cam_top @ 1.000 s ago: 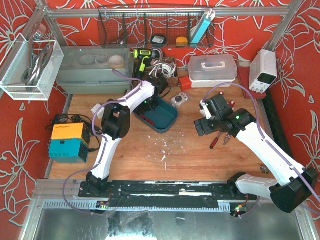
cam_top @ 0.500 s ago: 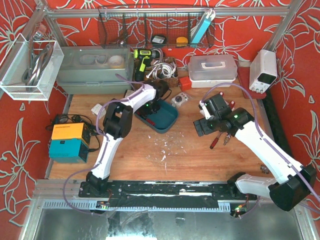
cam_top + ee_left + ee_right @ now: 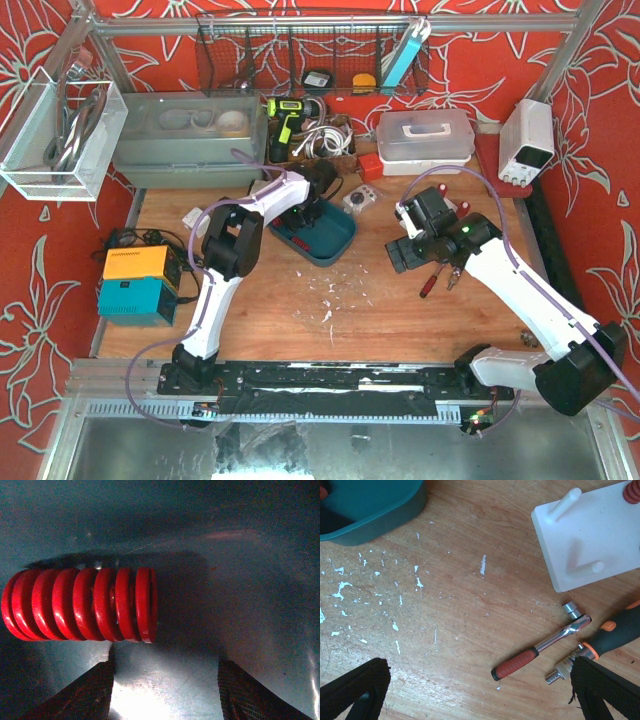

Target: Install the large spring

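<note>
The large red spring (image 3: pixel 82 605) lies on its side on the floor of the teal bin (image 3: pixel 340 245). My left gripper (image 3: pixel 304 214) is down inside the bin; in the left wrist view it (image 3: pixel 165 692) is open and empty, with the spring just beyond and left of the gap between the fingers. My right gripper (image 3: pixel 405 256) hovers over the wooden table, open and empty (image 3: pixel 480 695). The white peg block (image 3: pixel 590 545) with bare pegs lies ahead and to its right. A small red spring (image 3: pixel 631 492) sits on the block's far corner.
A ratchet with a red grip (image 3: pixel 540 647) and an orange-black screwdriver (image 3: pixel 615 635) lie on the table below the block. A corner of the teal bin (image 3: pixel 370 510) shows at upper left. White paint flecks (image 3: pixel 325 295) dot the wood. Boxes and tools line the back edge.
My left gripper has shifted a little toward the front inside the bin. My right arm has edged slightly left. Nothing was grasped.
</note>
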